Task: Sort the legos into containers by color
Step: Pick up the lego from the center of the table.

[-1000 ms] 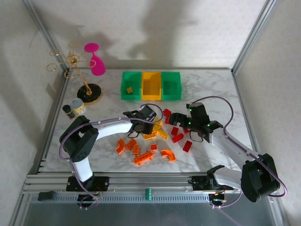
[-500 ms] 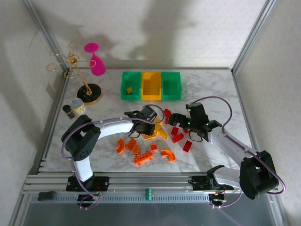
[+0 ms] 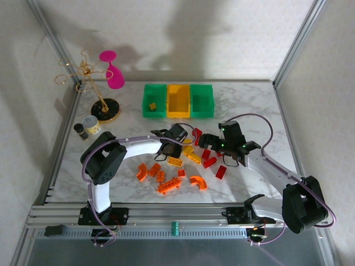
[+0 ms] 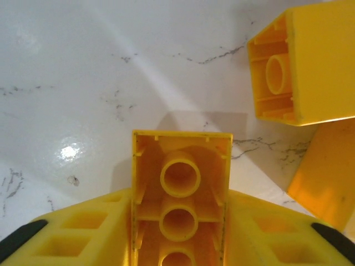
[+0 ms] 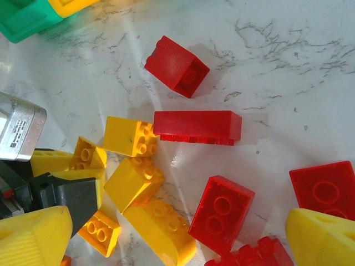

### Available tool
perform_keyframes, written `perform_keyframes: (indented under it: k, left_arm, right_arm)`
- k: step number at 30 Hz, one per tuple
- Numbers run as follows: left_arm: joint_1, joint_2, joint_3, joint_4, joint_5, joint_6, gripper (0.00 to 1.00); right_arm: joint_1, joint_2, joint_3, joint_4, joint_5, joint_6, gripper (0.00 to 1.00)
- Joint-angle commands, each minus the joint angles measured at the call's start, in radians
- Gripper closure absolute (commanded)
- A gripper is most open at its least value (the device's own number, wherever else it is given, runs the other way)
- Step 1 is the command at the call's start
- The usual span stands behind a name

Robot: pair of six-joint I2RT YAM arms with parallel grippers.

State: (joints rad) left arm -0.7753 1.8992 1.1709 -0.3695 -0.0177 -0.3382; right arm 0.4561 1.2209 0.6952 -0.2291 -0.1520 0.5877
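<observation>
My left gripper (image 4: 180, 224) is closing on a yellow lego (image 4: 180, 183), whose hollow underside faces the camera between the yellow fingers (image 4: 83, 238). In the top view that gripper (image 3: 176, 138) sits at the upper edge of the lego pile. My right gripper (image 5: 177, 241) stands open just above several red legos (image 5: 222, 213); in the top view it (image 3: 208, 139) is right of the pile. Yellow legos (image 5: 133, 183) lie left of the red ones, and orange legos (image 3: 166, 178) lie nearer the front. The containers stand in a row at the back: green (image 3: 155, 101), yellow-orange (image 3: 178, 101), green (image 3: 202, 101).
The left green bin holds a small yellow piece (image 3: 151, 106). A gold jewellery stand (image 3: 102, 108) with a pink glass (image 3: 113, 75), a round cup (image 3: 91, 124) and a small dark bottle (image 3: 81, 131) stand at the back left. A metal frame rail (image 3: 166, 213) runs along the near edge.
My left gripper has shifted slightly to the right and closed further around the yellow lego, with its elbow swinging right. The right arm has hardly moved.
</observation>
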Motion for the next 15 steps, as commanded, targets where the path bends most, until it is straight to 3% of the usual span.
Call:
perform_keyframes:
  k: [1,8,15]
  left_arm:
    - [0.006,-0.010,0.012,-0.010,-0.010,0.011,0.65]
    - [0.042,-0.131,0.016,-0.021,-0.089,-0.040,0.73]
    - [0.177,-0.152,0.152,-0.027,-0.194,-0.100,0.76]
  right_arm:
    - [-0.004,0.006,0.018,0.001,-0.006,-0.007,0.01]
    - [0.001,0.020,0.042,0.074,-0.091,-0.028,0.01]
    - [0.016,0.094,0.120,0.140,-0.106,-0.031,0.01]
